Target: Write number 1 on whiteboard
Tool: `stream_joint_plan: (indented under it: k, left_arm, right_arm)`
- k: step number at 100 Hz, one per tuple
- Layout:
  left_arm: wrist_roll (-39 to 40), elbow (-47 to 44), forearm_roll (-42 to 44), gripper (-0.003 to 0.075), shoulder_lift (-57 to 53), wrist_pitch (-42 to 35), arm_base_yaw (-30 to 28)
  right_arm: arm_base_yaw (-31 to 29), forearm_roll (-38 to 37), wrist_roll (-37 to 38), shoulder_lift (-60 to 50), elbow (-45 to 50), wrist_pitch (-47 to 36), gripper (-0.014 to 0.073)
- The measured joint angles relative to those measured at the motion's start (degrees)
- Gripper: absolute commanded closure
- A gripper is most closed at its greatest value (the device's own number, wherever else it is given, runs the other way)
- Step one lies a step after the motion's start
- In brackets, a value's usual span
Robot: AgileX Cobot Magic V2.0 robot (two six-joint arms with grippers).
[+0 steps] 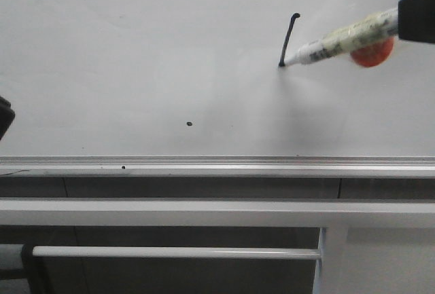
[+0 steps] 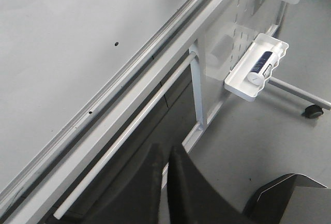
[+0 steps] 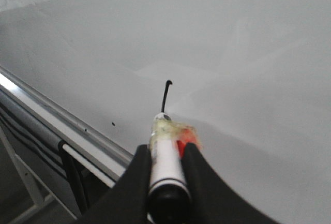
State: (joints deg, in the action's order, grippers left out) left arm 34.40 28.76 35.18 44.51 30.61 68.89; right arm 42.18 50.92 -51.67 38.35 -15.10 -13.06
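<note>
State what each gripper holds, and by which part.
The right gripper holds a marker, clamped round the barrel towards its back end, tip on the whiteboard at the foot of the number 1. The left gripper is shut and holds nothing.

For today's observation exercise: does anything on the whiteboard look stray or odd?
Yes. A small black dot sits alone on the whiteboard, below-left of the number 1. The stroke itself curves slightly, with a blob on top.
</note>
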Motion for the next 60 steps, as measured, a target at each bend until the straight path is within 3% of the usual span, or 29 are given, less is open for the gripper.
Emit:
stream_joint_plan:
  k: [45,60]
  left_arm:
    - [0.0,0.0,-0.1,0.0724,0.0,-0.2,0.0]
    - [0.0,0.0,-1.5,0.0722,0.0,-2.4,0.0]
  right_arm:
    - [0.4,0.3,1.0,8.2,0.3,-0.5,0.0638]
    - [2.0,1.3,1.3,4.3,0.3,6.2,0.0637]
